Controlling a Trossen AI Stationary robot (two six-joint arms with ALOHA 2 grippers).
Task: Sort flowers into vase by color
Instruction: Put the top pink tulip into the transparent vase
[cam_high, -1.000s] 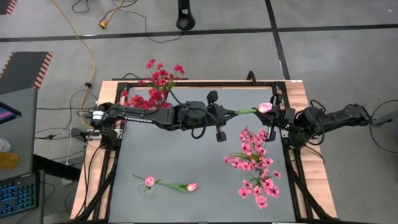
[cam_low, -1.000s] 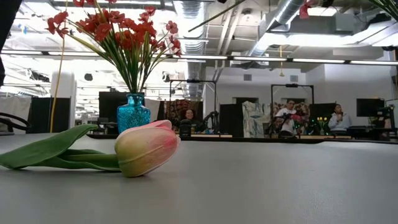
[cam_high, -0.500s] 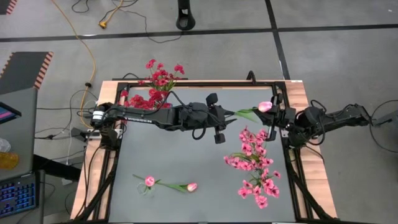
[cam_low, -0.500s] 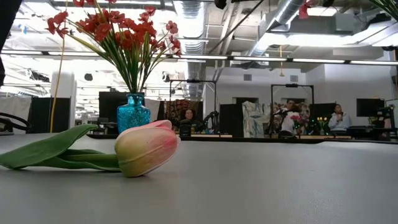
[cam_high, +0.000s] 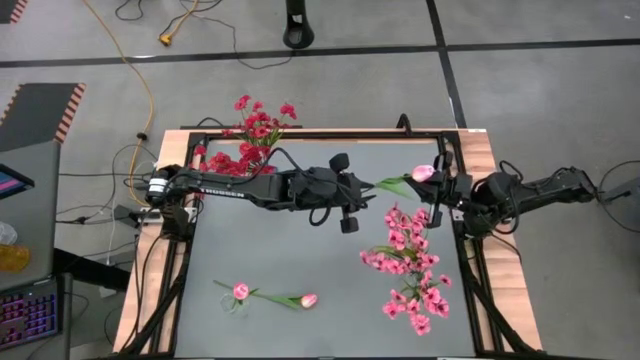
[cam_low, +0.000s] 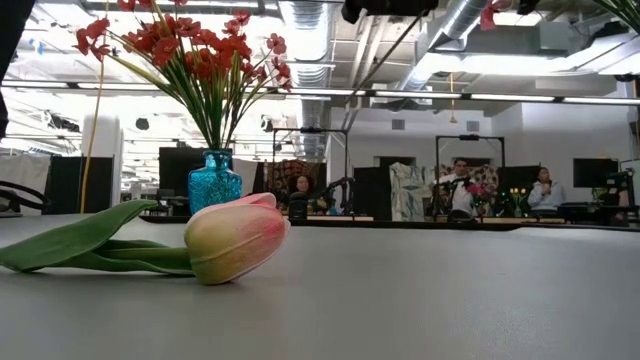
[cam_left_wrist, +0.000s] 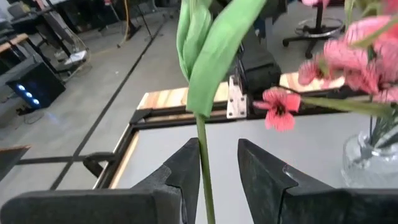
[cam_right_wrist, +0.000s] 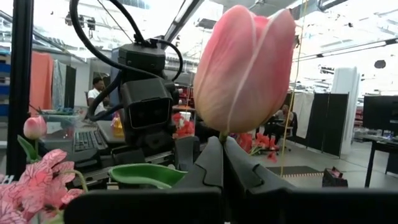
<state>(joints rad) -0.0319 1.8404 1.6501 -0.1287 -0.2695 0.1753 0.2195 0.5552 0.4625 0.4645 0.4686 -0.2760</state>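
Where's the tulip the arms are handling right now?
High view: the tulip hangs over the table's far right edge, in the right gripper, stem between the left gripper fingers, above the pink flowers.

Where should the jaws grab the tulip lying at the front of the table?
Take the tulip by its thin green stem, midway between the bud and the leaves, coming straight down from above. It lies flat, so the stem is exposed, and the soft bud would probably crush.

Left pincer (cam_high: 360, 184) parted mid-table, facing the right pincer (cam_high: 437, 181), whose fingers are closed together.
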